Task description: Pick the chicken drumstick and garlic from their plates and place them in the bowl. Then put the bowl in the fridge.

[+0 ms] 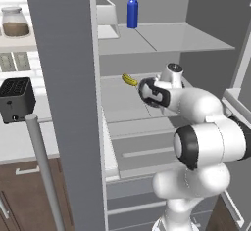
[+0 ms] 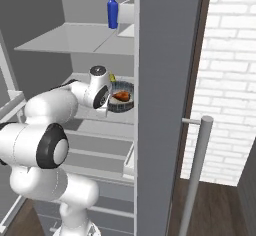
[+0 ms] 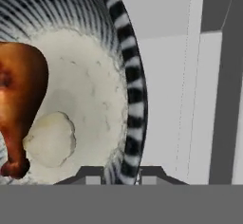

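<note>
The arm reaches deep into the open fridge (image 1: 162,39), and the bowl (image 2: 122,98) sits on the middle shelf (image 1: 120,103), a sensible spot: flat, roomy, and level with the hand. In the hand view the gripper (image 3: 121,176) straddles the bowl's striped rim, one dark fingertip inside the wall and one outside, narrowly parted with the rim between them. Whether they are pinching it or have just let go, the pictures do not settle. That rim hold makes sense, since a wide bowl offers nothing else to two small fingers.

Inside the bowl lie both passengers: the chicken drumstick (image 3: 19,104) along the left, fat end up and bone end down, and the garlic (image 3: 50,140) tucked right against it on the pale floor. So the loading looks done, and what remains seems to be lifting the bowl off the shelf with the food in it.

The right base view shows the bowl with the drumstick glowing orange just beyond the wrist. The left base view offers other things: a banana (image 1: 129,80) at the far left of that shelf, and a blue bottle (image 1: 132,12) on the shelf above.
</note>
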